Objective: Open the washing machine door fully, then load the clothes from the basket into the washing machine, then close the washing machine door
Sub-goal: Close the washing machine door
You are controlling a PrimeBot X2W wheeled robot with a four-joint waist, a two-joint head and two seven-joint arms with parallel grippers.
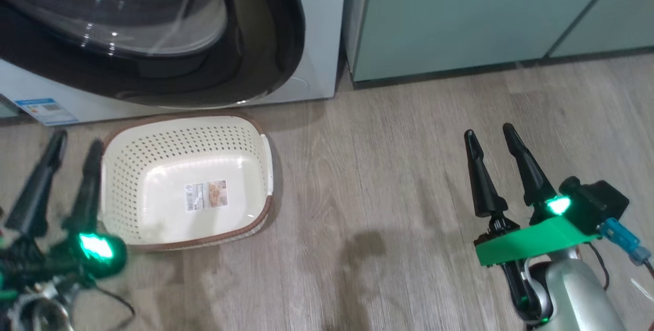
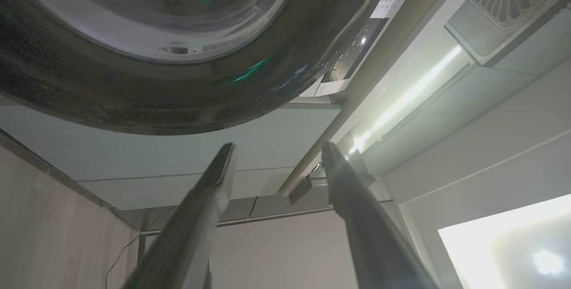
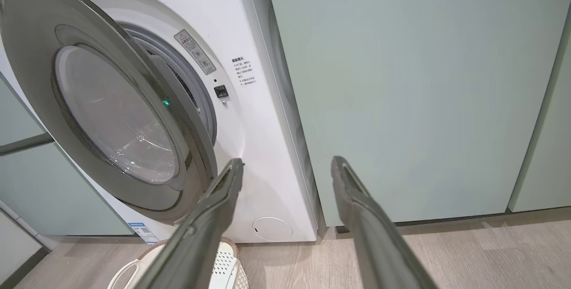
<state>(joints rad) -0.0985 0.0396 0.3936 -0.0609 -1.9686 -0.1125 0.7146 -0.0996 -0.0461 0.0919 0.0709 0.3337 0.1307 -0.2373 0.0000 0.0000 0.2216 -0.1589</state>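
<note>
The washing machine door [image 1: 255, 55], a black ring around a glass bowl, hangs over the basket [image 1: 122, 139]. The cream basket holds only its paper label. A dim red patch shows through the glass at the top edge, and I cannot tell if it is the clothes. My left gripper [image 1: 76, 142] is open beside the basket's left rim. In the left wrist view it [image 2: 276, 150] points up under the door ring [image 2: 134, 101]. My right gripper [image 1: 489, 132] is open above bare floor at the right. In the right wrist view it [image 3: 287, 164] faces the washing machine [image 3: 263, 146], whose door [image 3: 111, 115] stands ajar.
Pale green cabinets [image 1: 485, 14] stand right of the machine, with another [image 3: 26, 191] to its left. Wooden floor [image 1: 383, 167] stretches between the basket and my right arm. A small round white flap [image 3: 272, 229] sits low on the machine front, and a blue sticker [image 1: 46, 110] at its lower left.
</note>
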